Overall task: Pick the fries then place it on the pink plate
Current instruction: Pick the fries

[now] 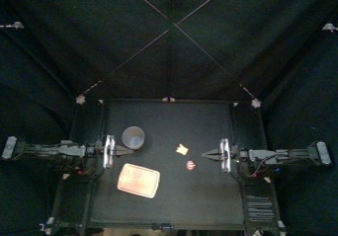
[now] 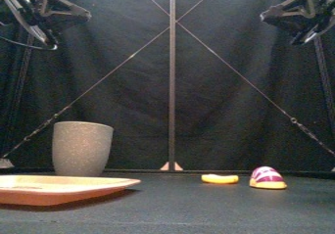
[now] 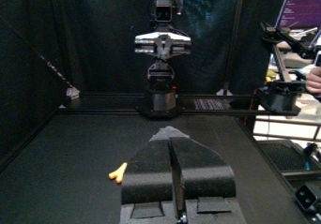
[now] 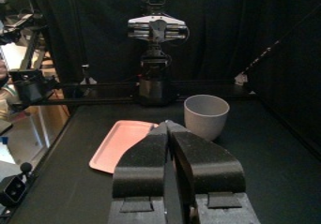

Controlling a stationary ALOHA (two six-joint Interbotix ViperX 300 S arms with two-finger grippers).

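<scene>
Rough-looking speckled grey cup point(image 2: 81, 147); smooth, slightly shiny pink plate point(image 2: 66, 187); smooth plastic-looking yellow fries point(image 2: 220, 179); dull black bench point(image 2: 197, 213).

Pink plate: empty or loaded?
Empty. Pink plate shows bare in top and right wrist views; yellow toy and red toy lie on the table.

- Black back curtain point(image 2: 105, 52) covers the whole rear wall.
- Black side curtains point(image 1: 34, 92) close off both flanks.
- Small black table point(image 1: 199, 196), matte top, dim even light.
</scene>
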